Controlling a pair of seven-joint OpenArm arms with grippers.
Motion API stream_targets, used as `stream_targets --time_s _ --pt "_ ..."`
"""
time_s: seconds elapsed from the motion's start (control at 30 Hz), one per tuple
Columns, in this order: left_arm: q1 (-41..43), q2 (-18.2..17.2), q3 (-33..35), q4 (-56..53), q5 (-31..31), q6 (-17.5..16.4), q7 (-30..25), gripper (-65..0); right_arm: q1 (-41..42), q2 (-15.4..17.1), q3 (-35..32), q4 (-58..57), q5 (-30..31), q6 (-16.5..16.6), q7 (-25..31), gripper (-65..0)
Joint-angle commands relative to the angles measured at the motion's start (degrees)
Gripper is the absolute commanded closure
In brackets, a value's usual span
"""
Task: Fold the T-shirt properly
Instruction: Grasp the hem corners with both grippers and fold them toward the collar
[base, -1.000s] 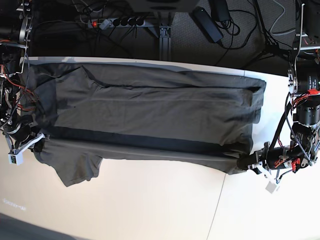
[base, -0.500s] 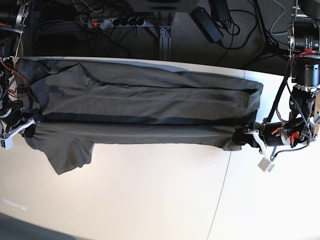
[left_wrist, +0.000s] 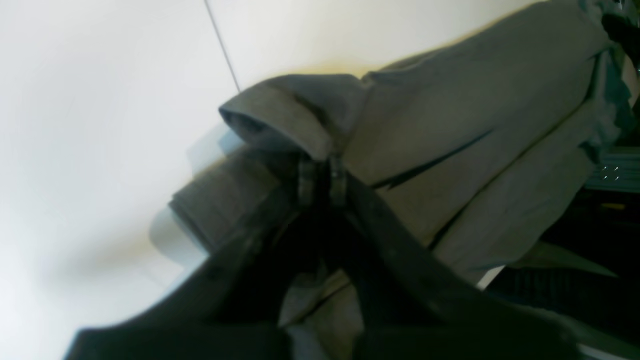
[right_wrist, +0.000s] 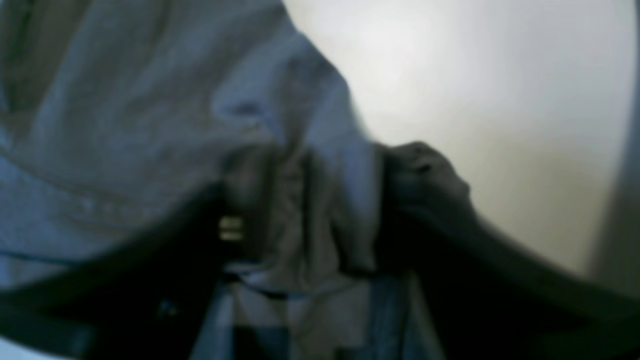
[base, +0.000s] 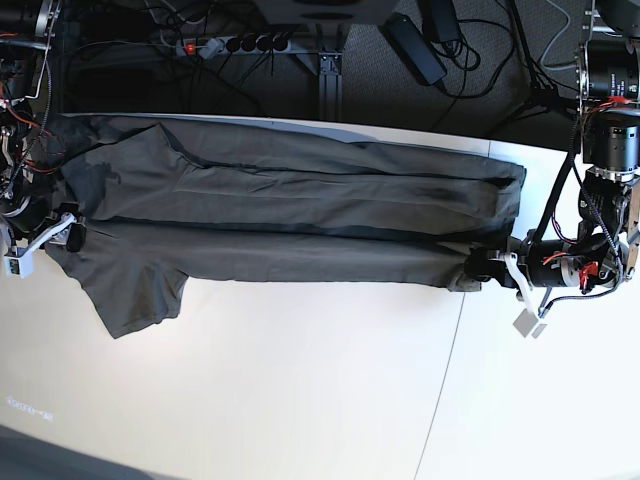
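Base view: T-shirt (base: 300, 225) lies stretched across the upper surface (base: 300, 400) | left gripper (base: 497, 268) jaws pinch its right-end hem | right gripper (right_wrist: 305, 200) jaws spread around the left-end cloth | we risk that freed end slumping, skewing the fold

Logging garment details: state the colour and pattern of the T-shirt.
The T-shirt is plain dark olive-grey, no print; the base view shows it best.
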Motion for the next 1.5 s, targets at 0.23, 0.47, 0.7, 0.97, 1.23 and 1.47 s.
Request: stream_targets --time_s 0.23,0.47,0.7,0.97,1.23,1.47 --pt "-1.5 -1.0 -0.3 0.9 -0.9 -1.3 -0.1 -15.7 1.6 1.5 13.2 1.9 4.9 3.7 0.7 -36.9" --pt "-1.5 -1.0 -0.3 0.9 -1.0 -1.3 0.3 -15.7 9.3 1.4 11.5 -0.9 4.1 3.9 -0.2 -36.9" --pt "-1.5 -1.0 -0.3 0.9 -1.0 -1.3 1.7 -15.7 20.9 1.4 -1.4 -16.8 -0.8 3.8 3.5 -36.9" --pt "-1.5 -1.0 -0.3 1.0 -5.6 -1.3 4.3 -15.7 25.7 0.0 -7.0 -30.1 -1.3 6.9 4.9 -36.9" --pt "-1.5 -1.0 -0.3 1.0 -5.7 -1.3 4.3 -15.7 25.9 -5.4 -7.0 -29.9 -1.2 8.0 3.9 -36.9" --pt "-1.5 -0.9 -0.3 1.0 -5.7 -1.3 3.6 -15.7 25.9 -10.9 -7.9 -29.9 -3.5 8.2 2.0 -36.9"
